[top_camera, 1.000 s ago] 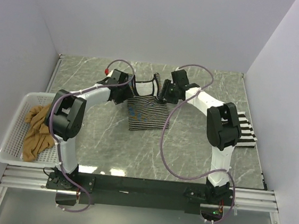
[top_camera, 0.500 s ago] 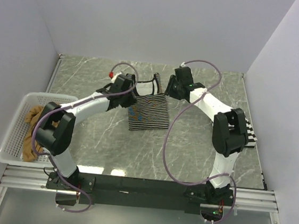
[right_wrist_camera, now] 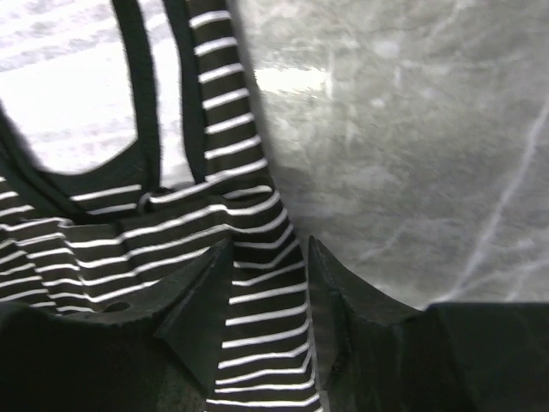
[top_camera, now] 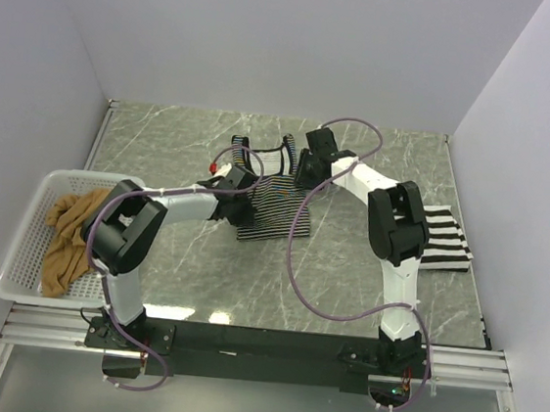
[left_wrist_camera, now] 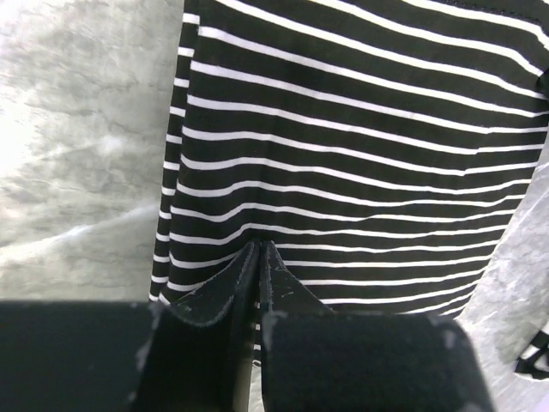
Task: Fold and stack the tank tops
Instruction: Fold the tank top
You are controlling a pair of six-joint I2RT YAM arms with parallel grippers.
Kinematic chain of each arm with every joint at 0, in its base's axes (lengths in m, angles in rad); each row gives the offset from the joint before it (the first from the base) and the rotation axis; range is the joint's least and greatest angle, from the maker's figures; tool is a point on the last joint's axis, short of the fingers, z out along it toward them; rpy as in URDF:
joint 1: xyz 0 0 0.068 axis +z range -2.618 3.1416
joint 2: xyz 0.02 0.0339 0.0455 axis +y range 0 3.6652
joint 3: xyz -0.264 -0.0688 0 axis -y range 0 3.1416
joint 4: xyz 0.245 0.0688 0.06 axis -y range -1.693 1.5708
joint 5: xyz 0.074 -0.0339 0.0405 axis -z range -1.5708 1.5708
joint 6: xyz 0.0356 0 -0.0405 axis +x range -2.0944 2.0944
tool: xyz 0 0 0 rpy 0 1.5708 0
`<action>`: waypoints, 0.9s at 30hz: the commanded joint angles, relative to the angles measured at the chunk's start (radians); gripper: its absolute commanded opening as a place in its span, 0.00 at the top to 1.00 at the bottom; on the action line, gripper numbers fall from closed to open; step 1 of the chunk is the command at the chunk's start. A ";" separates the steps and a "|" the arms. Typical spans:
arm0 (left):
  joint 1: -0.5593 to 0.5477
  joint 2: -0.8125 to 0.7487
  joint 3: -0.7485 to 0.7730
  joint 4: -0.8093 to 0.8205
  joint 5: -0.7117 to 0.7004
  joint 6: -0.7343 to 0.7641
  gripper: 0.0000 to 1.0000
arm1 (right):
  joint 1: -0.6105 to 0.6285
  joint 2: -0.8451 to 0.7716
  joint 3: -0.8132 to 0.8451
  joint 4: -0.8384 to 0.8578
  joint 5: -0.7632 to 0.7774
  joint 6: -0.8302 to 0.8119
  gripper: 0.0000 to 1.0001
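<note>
The thin-striped tank top [top_camera: 272, 211] lies spread in the middle of the table, its black-trimmed straps [top_camera: 261, 150] pointing away from me. My left gripper [top_camera: 245, 185] rests on its left part; in the left wrist view the jaws [left_wrist_camera: 259, 245] are pinched together on the thin-striped tank top [left_wrist_camera: 360, 146]. My right gripper [top_camera: 308, 175] is at the top's far right corner. Its jaws [right_wrist_camera: 264, 245] stand apart, with the striped side edge [right_wrist_camera: 257, 292] lying between them. The wide-striped tank top [top_camera: 446, 239] lies at the right. The tan tank top [top_camera: 68, 238] sits in the basket.
A white mesh basket [top_camera: 21, 238] stands at the left table edge. Purple cables [top_camera: 293, 267] loop from both arms over the marble table [top_camera: 348, 263]. White walls close in the back and both sides.
My left gripper slid toward me and rightward onto the striped top and closed its jaws on the cloth. The right gripper shifted a little and narrowed its opening. The top lies about as wide as before.
</note>
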 commanded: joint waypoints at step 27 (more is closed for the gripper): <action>-0.024 -0.387 -0.354 0.048 0.106 -0.106 0.35 | 0.043 -0.624 -0.932 0.457 -0.167 0.226 0.40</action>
